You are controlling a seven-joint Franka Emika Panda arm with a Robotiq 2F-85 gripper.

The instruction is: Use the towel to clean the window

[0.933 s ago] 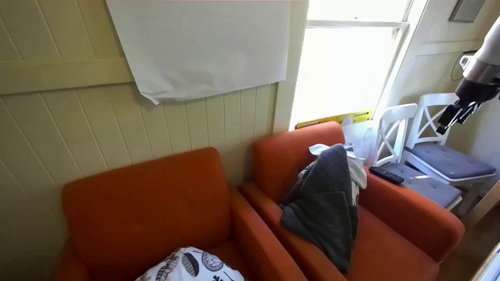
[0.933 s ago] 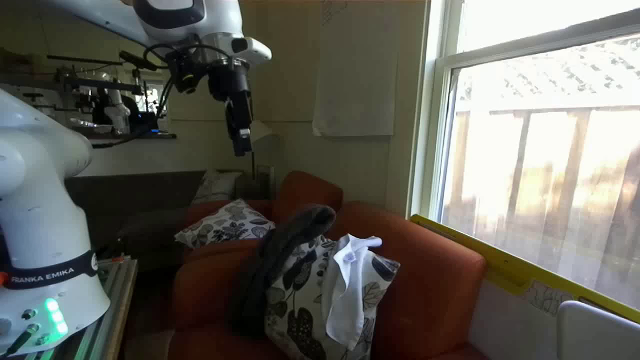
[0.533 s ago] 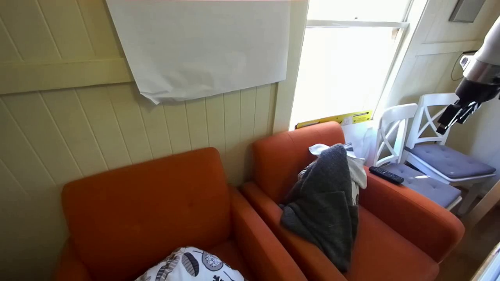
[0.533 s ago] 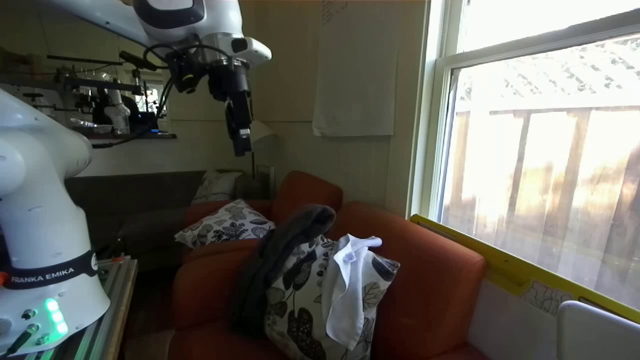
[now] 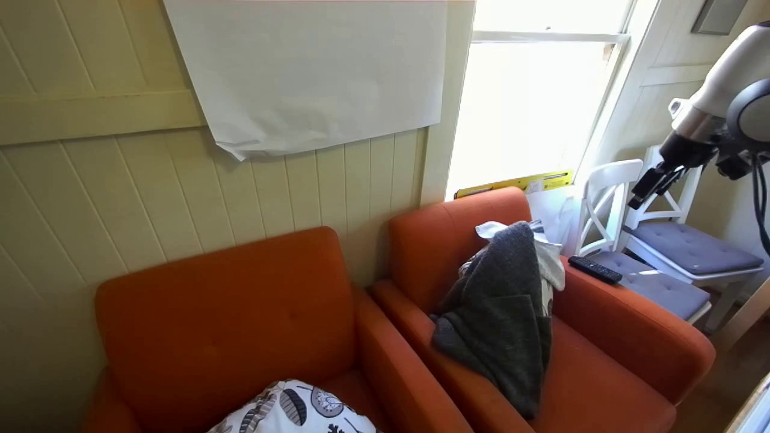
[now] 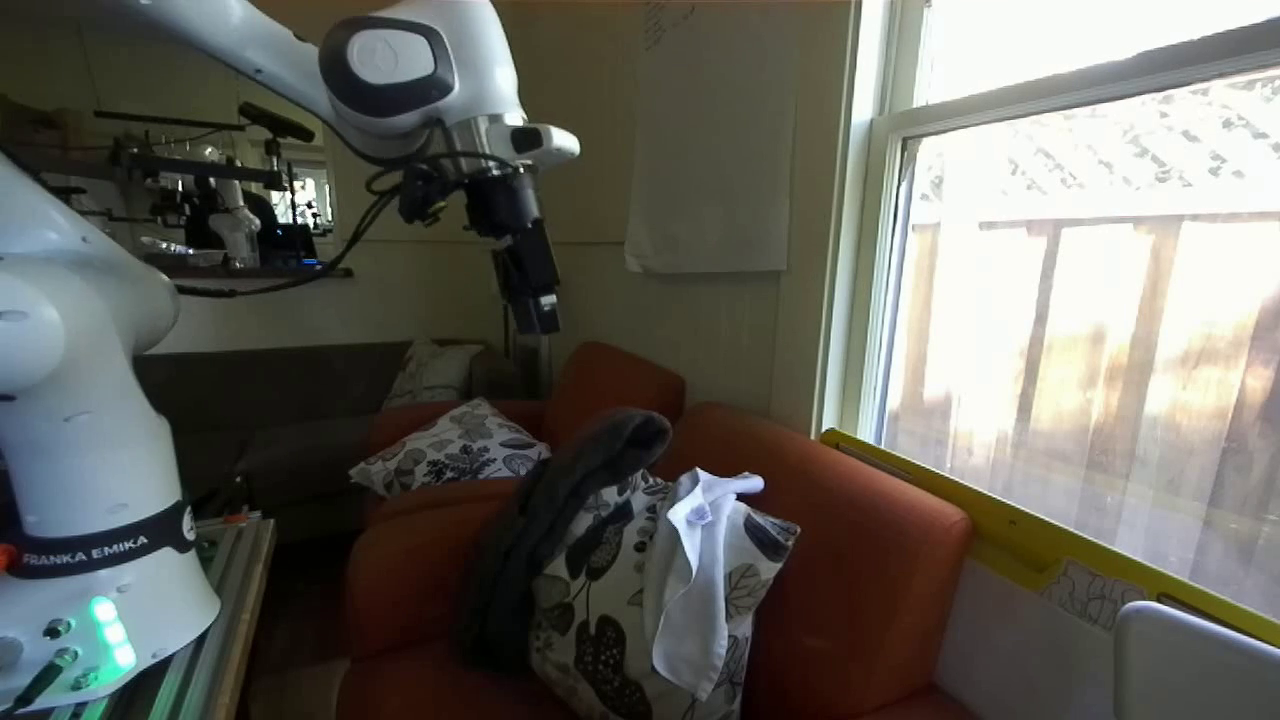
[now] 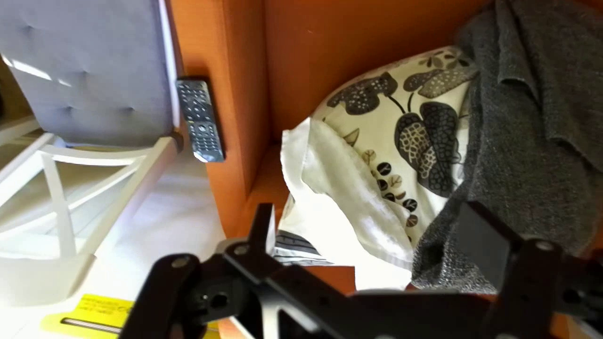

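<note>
Towel (image 6: 688, 605), white: draped over cushion (image 6: 598, 600), ungrasped. Pincer (image 7: 370, 226): spread, holding nothing, higher than towel and well apart. Window (image 6: 1080, 330): wiping seemingly not begun. Presumably outstanding: grasp, lift, carry, wipe.

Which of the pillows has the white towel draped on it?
The leaf-print pillow on the armchair nearest the window, beside the dark blanket. Only it shows the white towel; the other pillows, farther from the window, show none.
</note>
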